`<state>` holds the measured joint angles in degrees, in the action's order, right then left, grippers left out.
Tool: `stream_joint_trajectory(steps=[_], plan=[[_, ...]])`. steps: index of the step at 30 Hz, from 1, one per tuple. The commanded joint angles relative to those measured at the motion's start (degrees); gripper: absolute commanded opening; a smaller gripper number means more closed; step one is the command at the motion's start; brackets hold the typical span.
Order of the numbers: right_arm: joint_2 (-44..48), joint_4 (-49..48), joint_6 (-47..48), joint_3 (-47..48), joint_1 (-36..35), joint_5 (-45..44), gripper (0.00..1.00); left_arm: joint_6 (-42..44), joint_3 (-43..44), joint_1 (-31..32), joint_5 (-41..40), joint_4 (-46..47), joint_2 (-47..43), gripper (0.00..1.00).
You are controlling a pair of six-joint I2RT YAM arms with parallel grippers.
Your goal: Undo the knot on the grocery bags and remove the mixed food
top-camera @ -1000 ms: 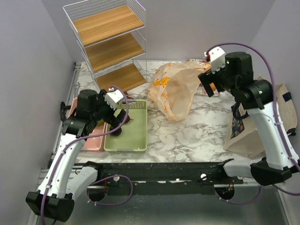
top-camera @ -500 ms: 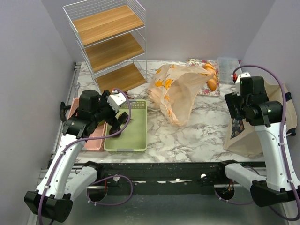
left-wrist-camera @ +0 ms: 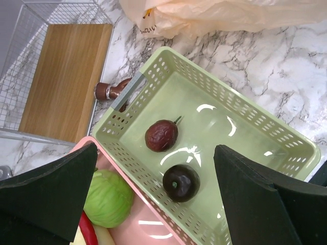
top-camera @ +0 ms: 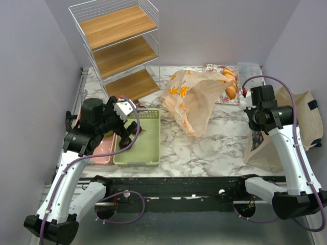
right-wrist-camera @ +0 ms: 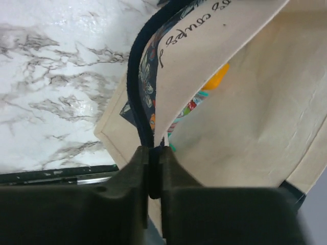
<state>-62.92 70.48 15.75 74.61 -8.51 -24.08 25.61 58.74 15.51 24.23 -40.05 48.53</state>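
The tan grocery bag point(top-camera: 191, 99) lies crumpled mid-table, with golden bread rolls point(top-camera: 230, 90) beside its far end. My left gripper point(left-wrist-camera: 155, 149) hangs open over the green basket point(left-wrist-camera: 240, 107), where two dark maroon balls point(left-wrist-camera: 161, 135) point(left-wrist-camera: 181, 182) rest. In the pink basket point(left-wrist-camera: 134, 214) I see the green round vegetable point(left-wrist-camera: 107, 198), a red chilli point(left-wrist-camera: 88, 229) and the radish's pale end point(left-wrist-camera: 104, 237). My right gripper point(right-wrist-camera: 152, 153) is shut on the dark handle point(right-wrist-camera: 140, 92) of the beige canvas tote point(right-wrist-camera: 245, 102); colourful snack packets point(right-wrist-camera: 191, 109) show inside.
A wire rack with wooden shelves point(top-camera: 120, 46) stands at the back left. A brown grinder point(left-wrist-camera: 110, 90) lies beside the green basket. A floral tray point(top-camera: 217, 69) and a clear box point(top-camera: 249, 71) sit at the back right. The tote point(top-camera: 296, 127) leans at the table's right edge.
My right arm swung from the grocery bag at the back down to the tote, and its jaws closed on the dark handle. The left arm barely moved.
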Motion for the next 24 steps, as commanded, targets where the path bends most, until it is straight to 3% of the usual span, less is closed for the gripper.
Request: stream_joint_trajectory(steps=[1, 5, 10, 14, 21, 24], plan=[[-0.60, 2.57, 0.24, 3.52, 0.37, 8.71, 0.02, -0.46, 2.01, 0.36, 1.66, -1.26, -1.38, 0.98], [-0.50, 5.56, 3.95, 7.39, 0.35, 21.33, 0.01, 0.14, 3.99, 0.47, 6.40, -2.41, -0.99, 0.99], [1.39, 10.82, 8.89, 11.45, 0.34, 45.68, 0.01, 0.84, 8.11, 1.83, 12.87, -6.29, 0.88, 0.98], [1.16, 10.17, 8.95, 10.51, 0.36, 57.03, 0.01, 1.41, 9.02, 3.24, 15.17, -7.05, 0.91, 0.99], [-1.55, -5.13, -5.46, 7.67, -0.20, 74.86, 0.01, 1.61, 10.95, 4.35, 18.20, -8.53, 1.26, 0.99], [-3.59, -13.22, -12.43, 6.53, -4.86, 75.72, 0.01, 0.70, 11.72, 4.55, 20.37, -8.46, 1.72, 0.98]])
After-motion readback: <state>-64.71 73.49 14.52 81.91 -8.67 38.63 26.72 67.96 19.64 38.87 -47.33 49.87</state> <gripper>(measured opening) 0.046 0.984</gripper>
